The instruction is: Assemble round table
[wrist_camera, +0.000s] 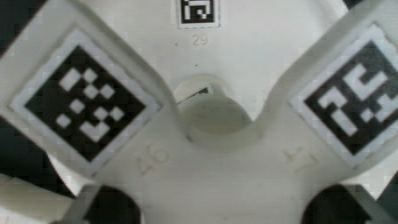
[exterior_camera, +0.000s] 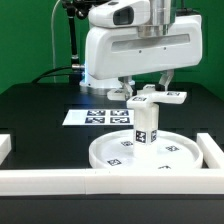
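Note:
The large round disc (exterior_camera: 176, 156) lies flat on the black table near the front. The short leg (exterior_camera: 146, 126) stands upright on it, with tags on its side. The four-lobed cross base (exterior_camera: 152, 99) sits level on top of the leg. My gripper (exterior_camera: 150, 89) reaches down from above, with a finger on each side of the base. In the wrist view the cross base (wrist_camera: 214, 60) fills the picture, with two tagged lobes and the leg showing in the notch between them. My gripper (wrist_camera: 231, 206) has dark fingers (wrist_camera: 111, 207) pressed against the base's two sides.
The marker board (exterior_camera: 98, 116) lies flat behind the disc, toward the exterior view's left. White border rails run along the front (exterior_camera: 45, 181) and at the exterior view's right (exterior_camera: 211, 150), close to the disc's rim. A green wall stands behind.

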`<control>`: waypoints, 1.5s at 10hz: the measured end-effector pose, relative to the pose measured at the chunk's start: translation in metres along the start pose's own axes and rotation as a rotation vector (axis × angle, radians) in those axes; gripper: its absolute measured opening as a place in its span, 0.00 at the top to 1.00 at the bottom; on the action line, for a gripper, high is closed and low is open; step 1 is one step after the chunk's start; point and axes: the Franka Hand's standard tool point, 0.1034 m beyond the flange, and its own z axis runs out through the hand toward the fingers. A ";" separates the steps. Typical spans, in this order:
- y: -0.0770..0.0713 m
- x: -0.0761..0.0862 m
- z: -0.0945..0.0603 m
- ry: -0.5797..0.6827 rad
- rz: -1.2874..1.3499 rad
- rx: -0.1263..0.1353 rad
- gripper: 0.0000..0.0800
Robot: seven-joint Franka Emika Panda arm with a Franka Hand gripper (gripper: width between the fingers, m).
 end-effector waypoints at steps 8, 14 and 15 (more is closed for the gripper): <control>0.001 0.001 0.000 0.014 0.240 0.010 0.44; -0.001 0.003 0.001 0.026 1.007 0.071 0.44; -0.002 0.004 0.001 0.023 1.078 0.073 0.44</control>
